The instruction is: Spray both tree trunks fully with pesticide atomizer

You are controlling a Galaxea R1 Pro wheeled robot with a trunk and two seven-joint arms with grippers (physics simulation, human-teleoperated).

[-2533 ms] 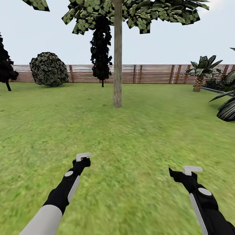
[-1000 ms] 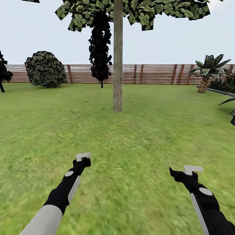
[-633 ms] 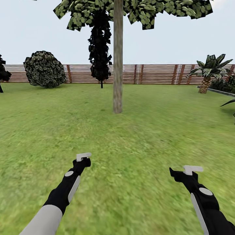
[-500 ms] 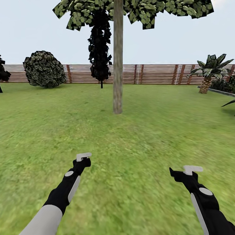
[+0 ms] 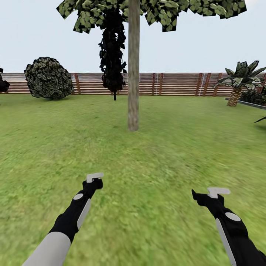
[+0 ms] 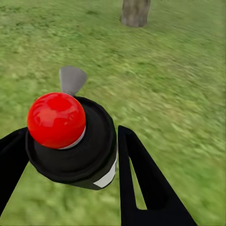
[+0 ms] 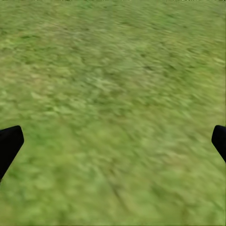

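Here the pesticide atomizer (image 6: 70,141) sits between left jaws.

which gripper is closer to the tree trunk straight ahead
Left. The left gripper sits below the tree trunk in the head view, slightly to its left, holding the pesticide atomizer. The right gripper sits lower and farther off to the right.

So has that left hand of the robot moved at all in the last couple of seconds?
No, not against the robot's own body: the left gripper sits at the same spot in the head view. The tree trunk looms nearer, so the whole robot is rolling forward.
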